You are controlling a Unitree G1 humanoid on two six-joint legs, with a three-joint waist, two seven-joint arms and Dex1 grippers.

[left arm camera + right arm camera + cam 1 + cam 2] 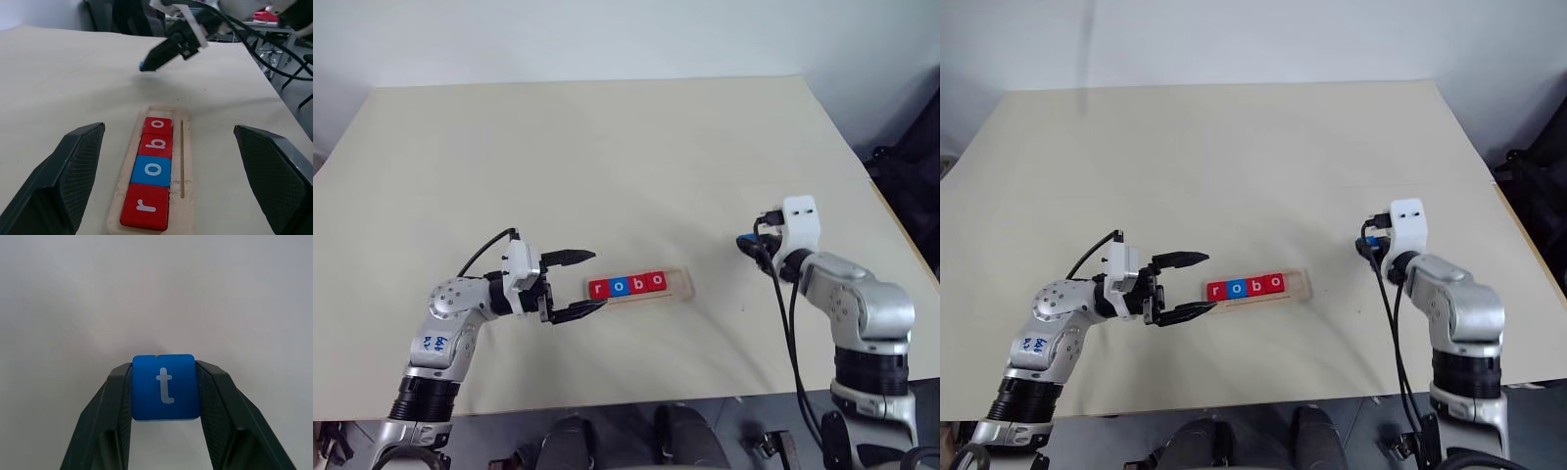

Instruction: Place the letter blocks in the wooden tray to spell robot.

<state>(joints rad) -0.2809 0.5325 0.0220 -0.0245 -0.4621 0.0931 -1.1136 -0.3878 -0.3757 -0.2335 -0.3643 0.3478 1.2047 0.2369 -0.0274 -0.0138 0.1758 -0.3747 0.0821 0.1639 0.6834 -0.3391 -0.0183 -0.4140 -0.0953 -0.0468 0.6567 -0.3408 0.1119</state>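
The wooden tray (677, 287) lies near the table's front edge and holds several letter blocks (626, 286) in a row: red r, blue o, red b, red o, with its right end bare. My left gripper (582, 284) is open, level, its fingers straddling the tray's left end without touching it. To the right of the tray, above the table, my right gripper (165, 384) is shut on a blue block with a white t (165, 387). The left wrist view catches that gripper (146, 63) with the blue block at its tip, beyond the tray (183, 161).
The pale table (607, 157) is bare behind the tray. Black cables run along my right arm. Dark bags and chairs stand past the table's right edge (891, 225).
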